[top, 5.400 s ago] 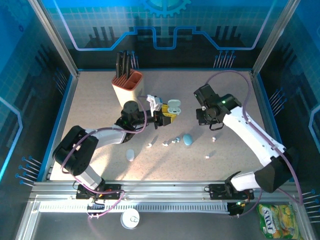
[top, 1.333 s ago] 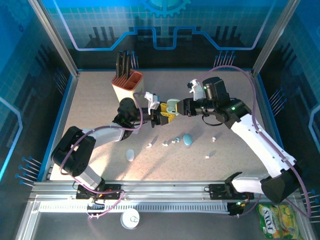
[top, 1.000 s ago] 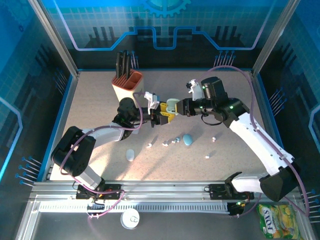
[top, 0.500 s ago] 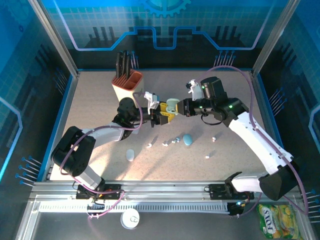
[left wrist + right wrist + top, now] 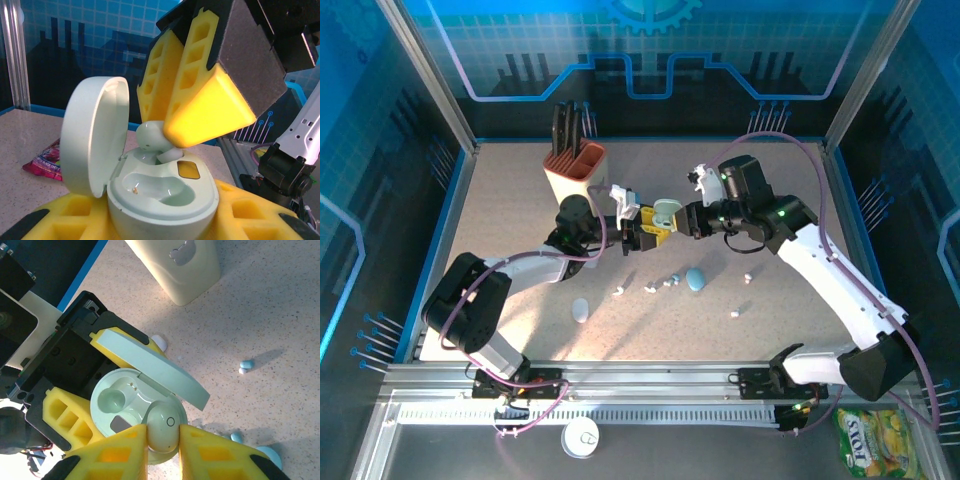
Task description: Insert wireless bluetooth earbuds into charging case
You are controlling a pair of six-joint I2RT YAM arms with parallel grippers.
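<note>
L pincer clamped on open mint-green plastic charging case; R pincer clamped on pale-green earbud, approx. half seated. 2nd socket empty; small loose buds lie on speckled surface.

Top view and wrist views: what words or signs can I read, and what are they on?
Big white letters on the snack bag: too blurred to read.
Print on the pink packet: too small to read.
A small mark on the holder: no letters.
A tiny ring sign on the earbud.
No words can be read.
</note>
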